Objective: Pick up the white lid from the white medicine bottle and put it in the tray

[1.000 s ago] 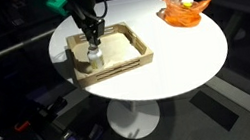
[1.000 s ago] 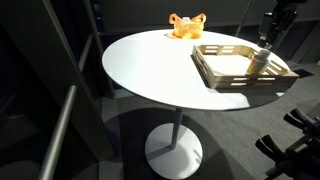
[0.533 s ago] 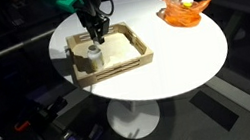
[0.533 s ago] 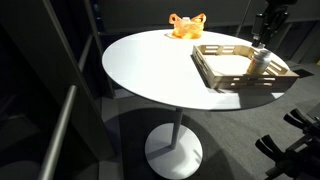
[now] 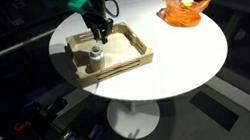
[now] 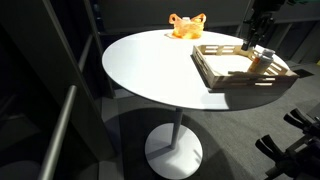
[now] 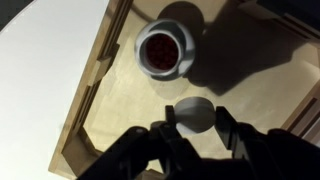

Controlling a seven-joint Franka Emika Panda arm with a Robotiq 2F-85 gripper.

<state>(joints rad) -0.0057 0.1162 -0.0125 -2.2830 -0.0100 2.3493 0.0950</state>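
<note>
White lid (image 7: 195,112) in downward-pointing hand (image 5: 104,39)

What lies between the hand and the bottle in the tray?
In the wrist view, the lid sits at the tips of the hand; from it to the open bottle only bare tray floor shows.

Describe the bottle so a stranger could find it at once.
On the round white table sits a wooden tray. The bottle stands upright inside it, near a corner. It is small, white and open, showing dark red contents, unlike the white lid held by the gripper.
</note>
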